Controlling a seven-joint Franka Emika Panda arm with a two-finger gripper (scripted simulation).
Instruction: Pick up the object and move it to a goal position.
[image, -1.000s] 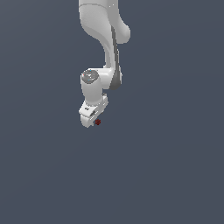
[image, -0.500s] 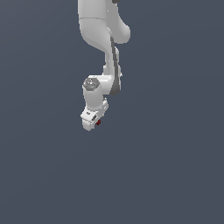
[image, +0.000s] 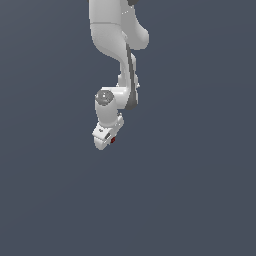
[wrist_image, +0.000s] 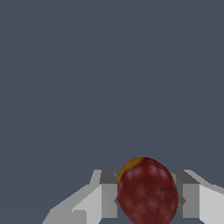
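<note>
In the exterior view the white arm hangs down from the top, and its gripper (image: 107, 141) points downward with a tiny dark red object (image: 113, 140) showing at its lower edge. In the wrist view the object (wrist_image: 146, 192) is a rounded dark red lump with a small yellow-orange patch on one side. It sits between the two grey fingers (wrist_image: 108, 194), which press against its sides. The gripper (wrist_image: 148, 199) is shut on it. The fingertips themselves are hidden in the exterior view.
A plain dark grey-blue surface (image: 190, 190) fills all the background in both views. No goal marker shows.
The wrist and gripper have shifted a little, moving slightly down and toward the exterior view's right, with the red object still held in the fingers.
</note>
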